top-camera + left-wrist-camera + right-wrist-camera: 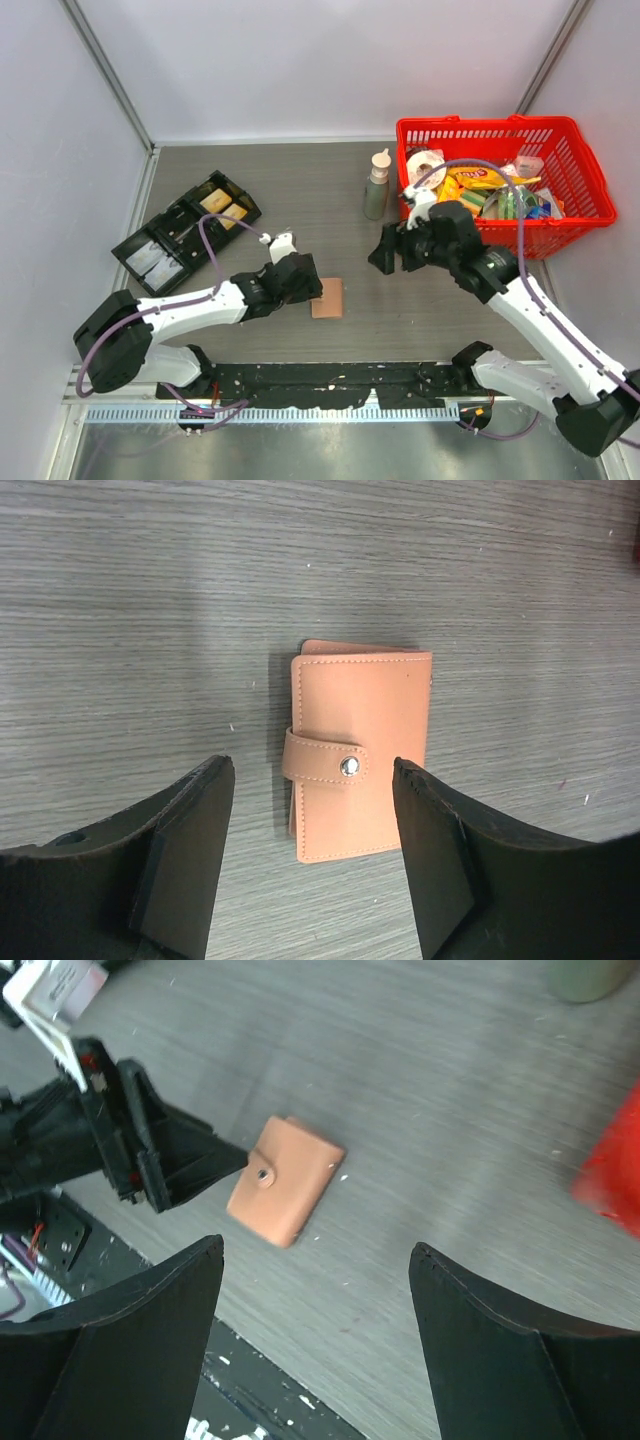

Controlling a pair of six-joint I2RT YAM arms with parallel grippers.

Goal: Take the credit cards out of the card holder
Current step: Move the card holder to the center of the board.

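The card holder [360,750] lies flat on the desk, about midway along the near edge and a little in from it. It is closed, with its strap [315,758] fastened by the metal stud [349,767]. No credit cards show; I take it they are inside.

The left gripper [305,285] sits low just beside the holder on its left, jaws spread wide and gripping nothing. The right gripper [385,255] hangs higher and well apart from the holder, toward the red basket [470,122] in the far right corner. Its jaws are also wide and empty.

The trouble I would expect is with the strap. The holder is thin and flat on a smooth top, so a finger coming in low may shove it toward the near edge rather than catch it. If one gripper tugs the strap while the other is not pinning the body, the whole holder would likely lift or skid, stud unopened. A hard pinch across the closed holder could also clamp the cards inside.
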